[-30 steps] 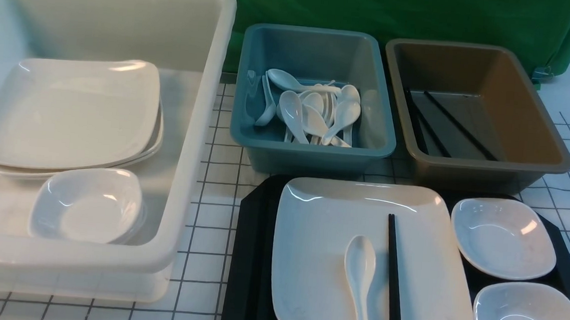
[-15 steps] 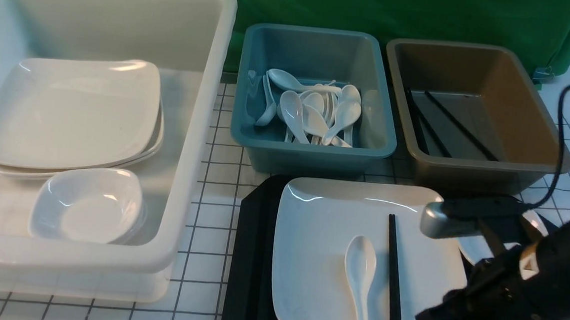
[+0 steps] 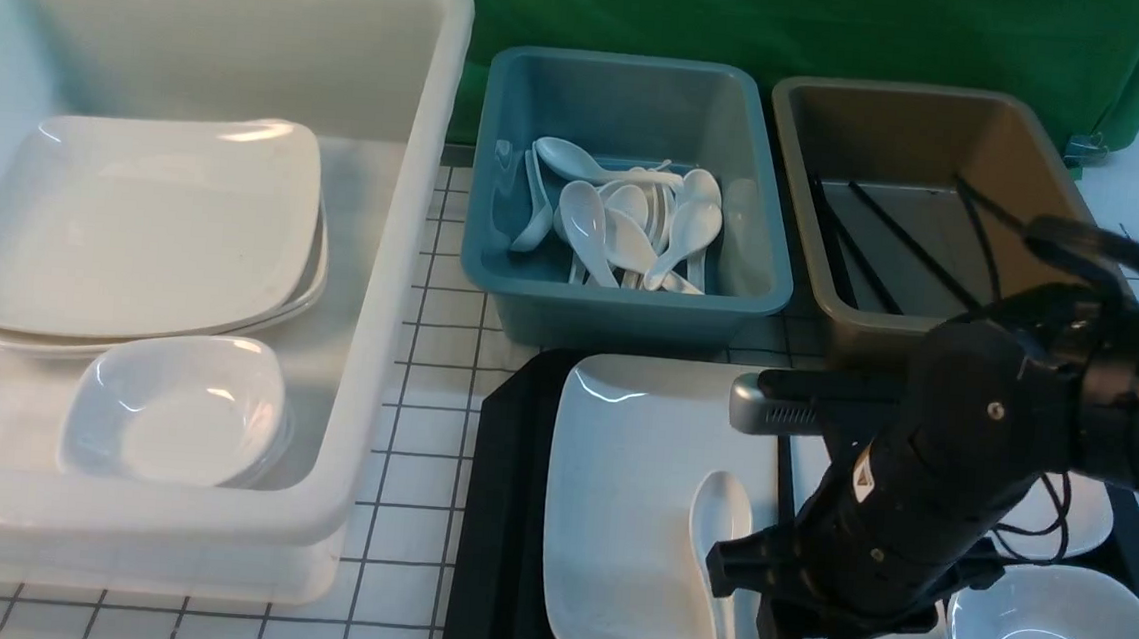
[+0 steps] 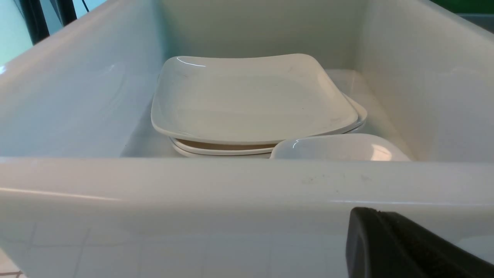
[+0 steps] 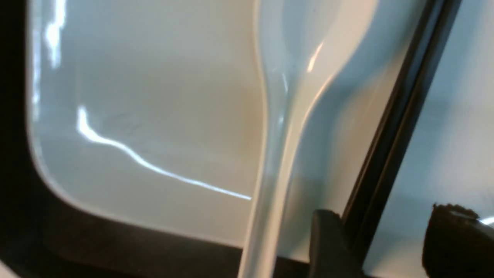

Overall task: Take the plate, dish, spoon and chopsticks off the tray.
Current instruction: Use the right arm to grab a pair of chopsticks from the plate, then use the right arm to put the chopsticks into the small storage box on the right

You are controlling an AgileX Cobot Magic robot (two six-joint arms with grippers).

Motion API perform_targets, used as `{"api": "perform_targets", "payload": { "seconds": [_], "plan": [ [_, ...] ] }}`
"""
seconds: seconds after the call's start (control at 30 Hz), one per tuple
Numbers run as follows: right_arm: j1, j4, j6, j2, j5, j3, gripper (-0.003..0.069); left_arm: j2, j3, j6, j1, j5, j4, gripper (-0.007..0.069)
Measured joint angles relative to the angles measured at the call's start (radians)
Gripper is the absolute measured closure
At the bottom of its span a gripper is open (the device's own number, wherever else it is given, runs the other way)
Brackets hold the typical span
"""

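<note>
right claw: released, its 2 fingers spread and gripping nothing; it hangs low over the near part of the plate.
chopsticks: pass between the spread fingers, close beside 1 of them; I cannot tell whether that finger touches them. They lie on the plate, just right of the spoon.
spoon: lies on the plate, bowl away from the robot and handle toward it, just left of the claw's span.
plate: sits on the left part of the tray, under the spoon, the chopsticks and the right arm.
tray: on the bench, in front of the blue tub and the brown tub.
small dishes: 2 on the tray's right side, the near one in full view, the far one partly behind the arm.
blue tub: holds white spoons.
brown tub: holds black sticks.
white tub: on the left, with stacked plates and a small dish inside.
left claw: clenched on nothing, just outside the white tub's near wall.
</note>
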Motion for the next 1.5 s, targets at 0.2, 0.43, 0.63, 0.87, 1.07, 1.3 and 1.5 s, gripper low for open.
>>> {"api": "perform_targets", "payload": {
  "seconds": [0.2, 0.43, 0.63, 0.87, 1.07, 1.3, 1.5],
  "plan": [
    [0.000, 0.000, 0.000, 0.071, -0.004, -0.001, 0.0278, 0.000, 0.000, 0.000, 0.000, 0.000, 0.000, 0.0603],
    [0.000, 0.000, -0.007, 0.071, 0.054, -0.017, 0.0488, 0.000, 0.000, 0.000, 0.000, 0.000, 0.000, 0.0603],
    [0.000, 0.000, -0.033, -0.023, 0.182, -0.020, 0.0487, 0.000, 0.000, 0.000, 0.000, 0.000, 0.000, 0.0603],
    [-0.013, -0.074, -0.083, -0.225, 0.257, -0.037, 0.0487, 0.000, 0.000, 0.000, 0.000, 0.000, 0.000, 0.0603],
    [-0.179, -0.111, -0.133, -0.254, 0.196, -0.167, 0.0487, 0.000, 0.000, 0.000, 0.000, 0.000, 0.000, 0.0603],
    [-0.408, -0.119, -0.174, -0.080, -0.154, -0.405, 0.0487, 0.000, 0.000, 0.000, 0.000, 0.000, 0.000, 0.0603],
    [-0.450, -0.128, -0.185, 0.096, -0.378, -0.485, 0.0487, 0.000, 0.000, 0.000, 0.000, 0.000, 0.000, 0.0603]
  ]
}}
